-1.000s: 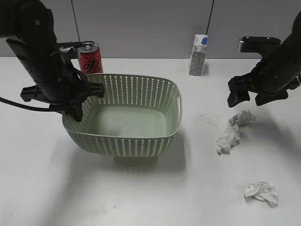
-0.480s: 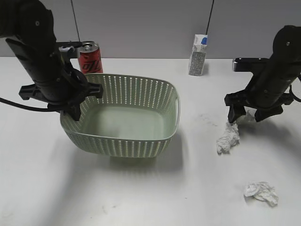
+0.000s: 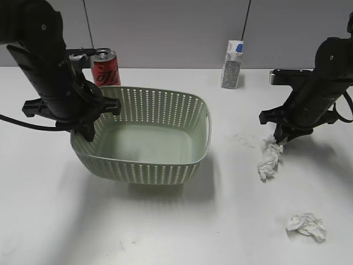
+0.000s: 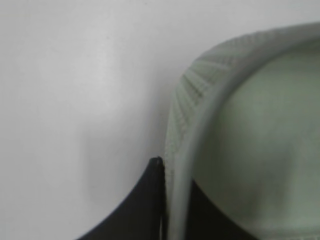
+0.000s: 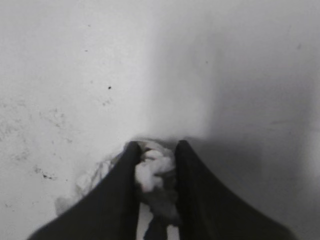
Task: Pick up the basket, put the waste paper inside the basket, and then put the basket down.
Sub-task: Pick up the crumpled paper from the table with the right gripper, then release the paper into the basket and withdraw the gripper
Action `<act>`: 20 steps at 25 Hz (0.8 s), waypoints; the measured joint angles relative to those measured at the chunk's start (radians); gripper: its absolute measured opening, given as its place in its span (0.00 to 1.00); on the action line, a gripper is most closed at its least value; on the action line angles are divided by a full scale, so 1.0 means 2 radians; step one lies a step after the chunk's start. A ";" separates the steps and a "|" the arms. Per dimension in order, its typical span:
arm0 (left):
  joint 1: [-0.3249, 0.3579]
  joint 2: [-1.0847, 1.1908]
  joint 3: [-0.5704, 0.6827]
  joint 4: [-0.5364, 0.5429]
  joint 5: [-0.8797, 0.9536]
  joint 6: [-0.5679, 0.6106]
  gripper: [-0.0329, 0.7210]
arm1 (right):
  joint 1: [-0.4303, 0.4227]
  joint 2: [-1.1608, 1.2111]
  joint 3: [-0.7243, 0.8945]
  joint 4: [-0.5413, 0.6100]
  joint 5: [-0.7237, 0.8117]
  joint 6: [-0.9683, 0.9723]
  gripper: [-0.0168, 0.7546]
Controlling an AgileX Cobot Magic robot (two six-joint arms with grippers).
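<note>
White tabletop fills the scene, with a grey wall behind it. Nearest, at about five o'clock, a small paper wad lies alone, well apart from everything. Farther in, at three o'clock, a longer twist of paper has its top end caught in the right gripper; the right wrist view shows the two dark fingers pressed close on the white paper, with the rest of the twist trailing down onto the table. At the middle, toward nine o'clock, sits the green basket, nothing inside it. The left gripper is clamped on the basket's left rim, one finger outside the wall and one inside, and the basket looks tilted, its left side raised. Beyond, at eleven o'clock, a red can stands just behind the basket. Farthest, at one o'clock by the wall, a white-and-blue carton stands upright.
</note>
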 joint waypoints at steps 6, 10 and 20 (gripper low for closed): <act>0.000 0.000 0.000 0.000 0.000 0.000 0.05 | 0.000 -0.007 -0.008 0.000 0.002 0.000 0.09; 0.000 0.000 0.000 0.000 0.000 0.000 0.05 | 0.000 -0.051 -0.015 0.042 0.008 -0.019 0.08; 0.000 0.000 0.000 0.000 -0.002 0.000 0.05 | 0.136 -0.138 -0.079 0.232 0.048 -0.206 0.08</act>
